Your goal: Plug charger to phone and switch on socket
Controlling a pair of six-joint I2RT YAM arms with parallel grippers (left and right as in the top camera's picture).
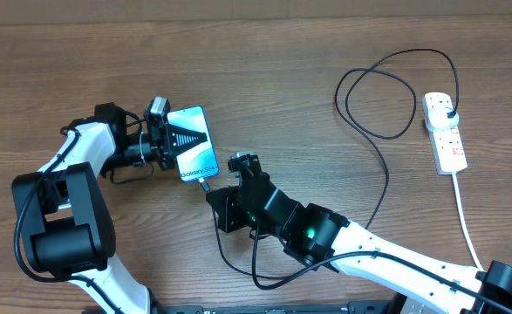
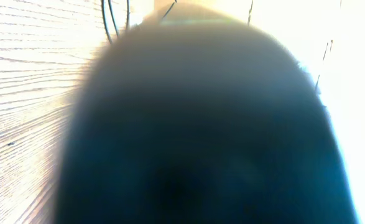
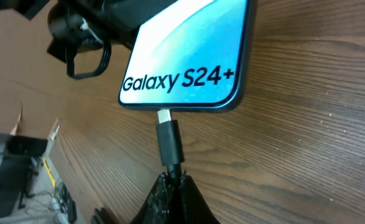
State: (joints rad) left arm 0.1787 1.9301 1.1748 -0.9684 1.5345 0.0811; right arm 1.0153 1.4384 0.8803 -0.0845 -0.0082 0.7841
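- Right claw [image 3: 173, 185] is pinched narrow on the small black plug tip [image 3: 168, 140] of the long thin black charger cable [image 1: 386, 174], gripping just behind the connector body.
- Left claw [image 1: 161, 144] looks clamped on the 9 o'clock edge of the slim dark-framed phone [image 1: 192, 141]. That's judged from overhead only, since its own wrist view is a dark blur.
- The phone is held up above the brown wood-grain table [image 1: 264, 52], at 9 o'clock from centre. Its lit blue-white screen reads "Galaxy S24+", and its port end faces 5 o'clock toward the right claw.
- The plug tip's silver tongue meets the port on the phone's bottom edge. Silver shows between black body and frame, so I judge it entered but not seated.
- Step in hand is the insertion.
- Doing it well:
  - Push straight along the connector axis, toward 11 o'clock overhead.
  - Keep the plug square to the phone edge, with no side load and no twist.
  - Let the left claw brace the phone against the push so it can't slide.
  - Stop once the black body touches the frame.
- Risk: a skewed push could bend the tongue or lever the phone out of the left claw.
- The white oblong power strip [image 1: 447, 144] sits at 3 o'clock, well apart from both arms.
  - The cable's black plug [image 1: 448, 110] is in a white charger plugged in at the strip's 12 o'clock end.
  - The red-marked switches are too small to read, so I judge switching not yet done.
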